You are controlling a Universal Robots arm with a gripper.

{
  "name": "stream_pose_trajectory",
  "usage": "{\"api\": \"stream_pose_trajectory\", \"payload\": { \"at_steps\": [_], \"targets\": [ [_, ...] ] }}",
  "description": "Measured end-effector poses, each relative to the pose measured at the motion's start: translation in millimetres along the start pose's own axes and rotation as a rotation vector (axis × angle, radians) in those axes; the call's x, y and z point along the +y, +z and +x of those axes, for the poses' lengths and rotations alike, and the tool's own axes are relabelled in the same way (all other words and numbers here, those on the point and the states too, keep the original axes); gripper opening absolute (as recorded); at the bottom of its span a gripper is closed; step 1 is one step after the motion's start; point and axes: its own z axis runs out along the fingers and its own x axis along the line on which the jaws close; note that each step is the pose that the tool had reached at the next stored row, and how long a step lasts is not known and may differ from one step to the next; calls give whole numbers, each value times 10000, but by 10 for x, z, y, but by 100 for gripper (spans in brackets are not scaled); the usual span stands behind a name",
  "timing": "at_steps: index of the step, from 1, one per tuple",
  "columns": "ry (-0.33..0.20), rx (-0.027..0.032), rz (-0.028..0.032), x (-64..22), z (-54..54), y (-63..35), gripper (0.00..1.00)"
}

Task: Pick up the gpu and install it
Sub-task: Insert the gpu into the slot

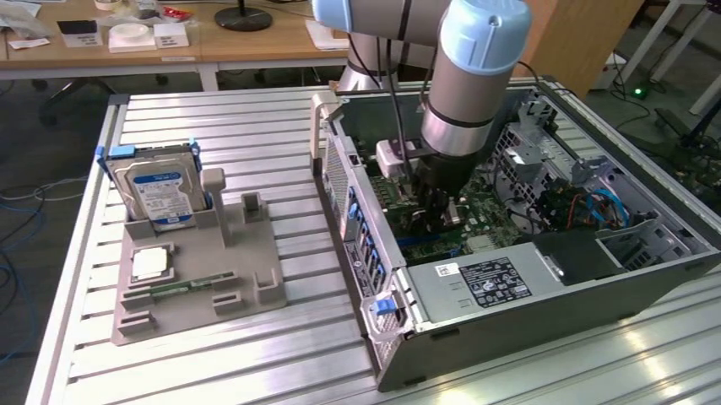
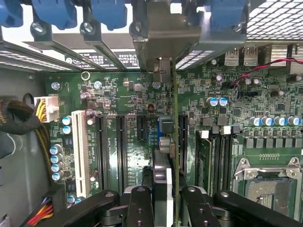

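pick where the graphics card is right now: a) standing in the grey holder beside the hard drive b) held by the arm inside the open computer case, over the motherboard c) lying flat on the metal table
b: the graphics card sits edge-on between the gripper's jaws above the motherboard slots, inside the computer case.

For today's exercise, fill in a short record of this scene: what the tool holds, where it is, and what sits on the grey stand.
Tool: shut on the gpu, held edge-on
Position: inside the open computer case, above the motherboard slots
Grey stand: hard drive upright, memory stick standing on its long edge
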Motion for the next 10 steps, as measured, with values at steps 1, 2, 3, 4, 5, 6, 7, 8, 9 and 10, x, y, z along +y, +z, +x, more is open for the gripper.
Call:
{"api": "stream_pose_trajectory", "payload": {
  "at_steps": [1, 2, 3, 4, 5, 6, 7, 8, 9, 10],
  "targets": [
    [0, 1, -1, 1, 0, 4, 28],
    [0, 1, -1, 1, 1, 8, 28],
    [0, 2, -1, 1, 1, 10, 28],
    [0, 3, -1, 1, 1, 10, 28],
    [0, 3, -1, 1, 1, 10, 28],
    [0, 1, -1, 1, 0, 11, 28],
    [0, 1, 0, 1, 1, 11, 28],
    [0, 1, 0, 1, 0, 11, 28],
    [0, 1, 0, 1, 0, 11, 28],
    [0, -1, 1, 1, 0, 10, 28]
  ]
}}
